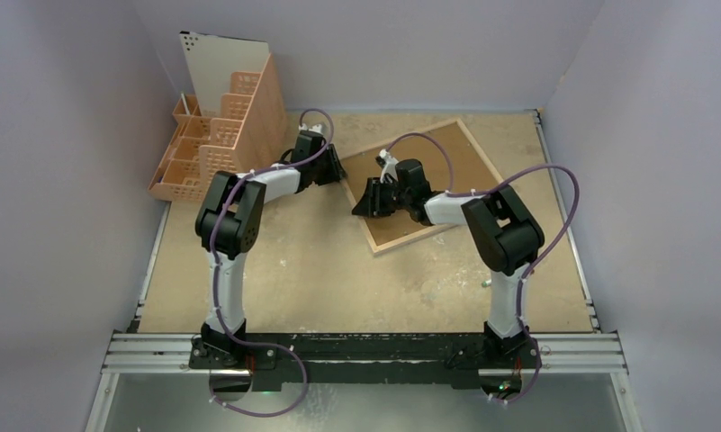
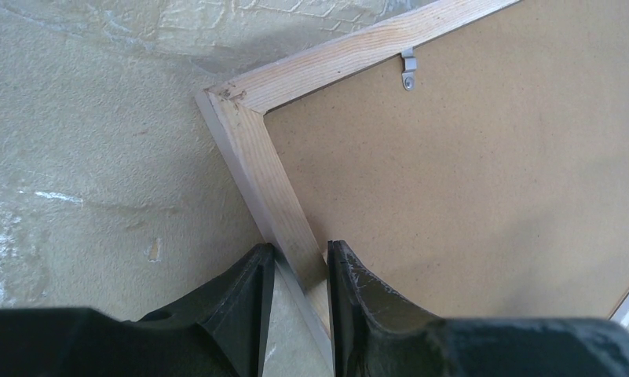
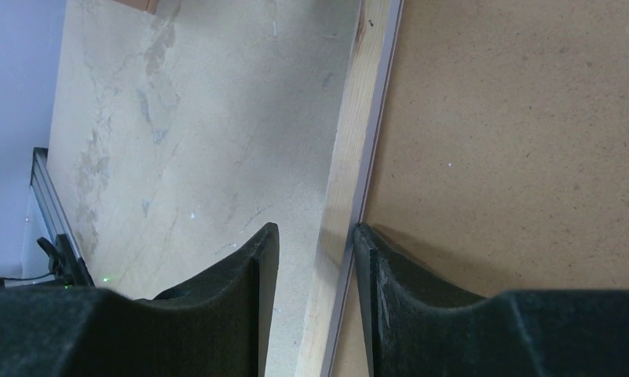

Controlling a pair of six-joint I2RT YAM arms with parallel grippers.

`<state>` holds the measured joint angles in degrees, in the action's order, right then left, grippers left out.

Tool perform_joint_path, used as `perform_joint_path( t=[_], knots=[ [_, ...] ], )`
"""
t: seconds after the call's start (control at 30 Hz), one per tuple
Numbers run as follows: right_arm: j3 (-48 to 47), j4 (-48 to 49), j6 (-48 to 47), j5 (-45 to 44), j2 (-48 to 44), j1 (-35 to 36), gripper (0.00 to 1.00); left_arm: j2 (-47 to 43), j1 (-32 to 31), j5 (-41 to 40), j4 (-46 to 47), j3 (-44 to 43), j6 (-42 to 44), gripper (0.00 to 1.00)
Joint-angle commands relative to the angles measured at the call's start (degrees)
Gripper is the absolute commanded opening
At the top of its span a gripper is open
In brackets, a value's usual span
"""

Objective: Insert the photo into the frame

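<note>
1. Left claw (image 2: pixel 301 251): clenched on the frame (image 2: pixel 256 157). The two tips pinch the pale wood rim from either side. The outer finger (image 2: pixel 248 306) is on the bench (image 2: pixel 99 157) side and the inner one on the backing (image 2: pixel 468 196) side.
2. The frame corner is just ahead of this claw and a little to its left. The rim runs at a slant from the corner back into the grip.
3. A thin silver edge runs along the rim's outer face, on the side away from the backing.
4. A small metal clip (image 2: pixel 407 71) is fixed to the far rim, ahead and to the right of the left claw. Its tab reaches over the backing.
5. Right claw (image 3: pixel 315 232): part shut, astride another stretch of the rim. Its right finger (image 3: pixel 389 306) is against the rim's inner edge, above the backing. A strip of bare bench shows between the left finger and the rim.
6. The rim runs straight ahead from the right claw, with backing to its right and bench to its left.
7. Top view: the frame lies flat and face down on the bench, turned at an angle. Brown backing fills its wood rim. The two claws are near each other at the frame's left end, the left one at the corner and the right one further along the left side.
8. A peach rack (image 1: pixel 217 139) stands just to the left of the left claw, at the back of the bench. A white board (image 1: pixel 217 67) stands upright in it.
</note>
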<state>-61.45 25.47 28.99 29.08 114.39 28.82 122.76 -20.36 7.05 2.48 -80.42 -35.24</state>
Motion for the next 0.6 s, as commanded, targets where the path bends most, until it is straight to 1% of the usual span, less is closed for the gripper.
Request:
perform_joint_path(
  t=[0.0, 0.17, 0.4, 0.57],
  knots=[
    [0.0, -9.2, -2.5, -1.2, -1.2, 0.3, 0.43, 4.1, -0.6, -3.5, -2.0, -0.3, 2.9, 0.32],
    [0.2, -11.3, -2.9, -4.0, -2.1, 0.3, 0.43, 4.7, -0.5, -3.9, -2.2, -0.3, 2.7, 0.32],
    [-0.6, -11.1, -3.0, -4.6, -3.6, 0.3, 0.44, 4.8, -0.5, -3.7, -2.1, -0.3, 2.6, 0.32],
    [-0.6, -7.2, -1.9, -5.8, -6.0, 0.3, 0.46, 4.4, -0.5, -3.7, -2.1, 0.2, 2.7, 0.32]
  ],
)
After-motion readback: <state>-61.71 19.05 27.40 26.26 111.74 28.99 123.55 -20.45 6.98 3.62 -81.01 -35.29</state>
